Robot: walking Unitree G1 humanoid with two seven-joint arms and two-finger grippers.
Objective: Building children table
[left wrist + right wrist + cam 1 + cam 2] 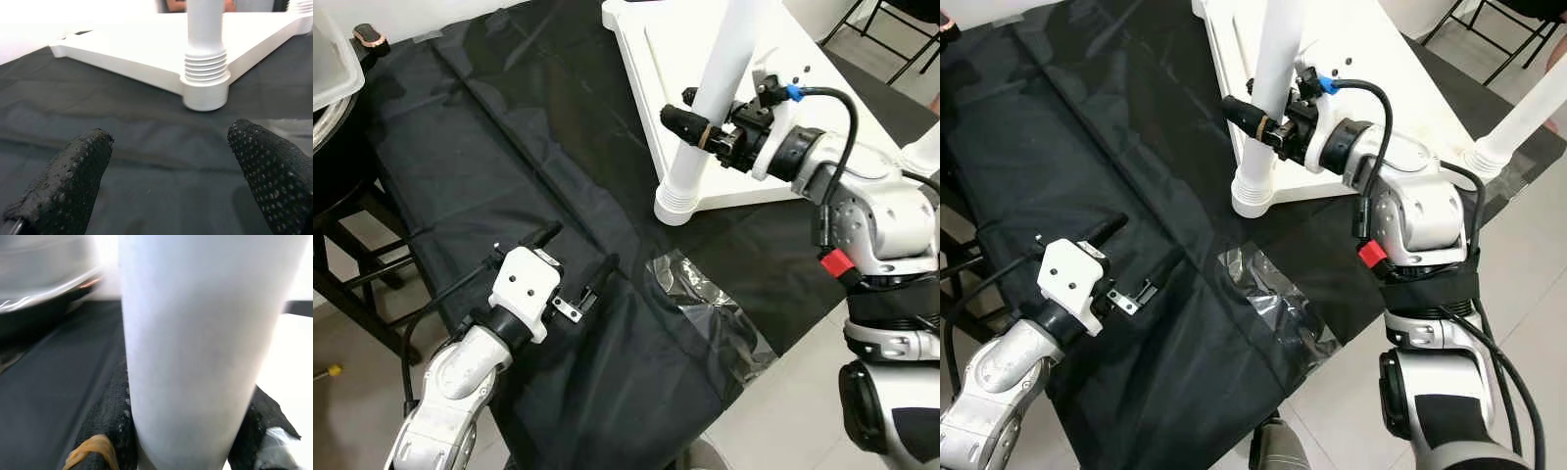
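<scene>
Black cloth (489, 176): spread over a table, creased in long folds, carrying the parts; pale floor tiles (803, 411) show past its near right corner.
Tabletop (705, 108): white, lying flat and upside down on the far right part of the cloth, its near left corner pointing toward the robot.
Table leg (710, 108): white tube standing in the near left corner of the tabletop, leaning slightly; its threaded end (206, 66) sits in the round socket there.
Second leg (1518, 127): white, standing at the tabletop's near right corner, by the right edge of the cloth.
Black stool (352, 235): at the left edge of the cloth, with a clear plastic bin (328, 49) above it.
Plastic bag (705, 304): clear and crumpled, flat on the cloth near its near right corner, close in front of the socket.
Right claw (690, 125): clamped around the table leg partway up, a black finger on each side of the tube; a rubber band (90, 448) wraps one finger.
Left claw (582, 259): hovering low over the cloth near its near edge, fingers (73, 176) spread wide and holding nothing, pointing toward the socket corner.
</scene>
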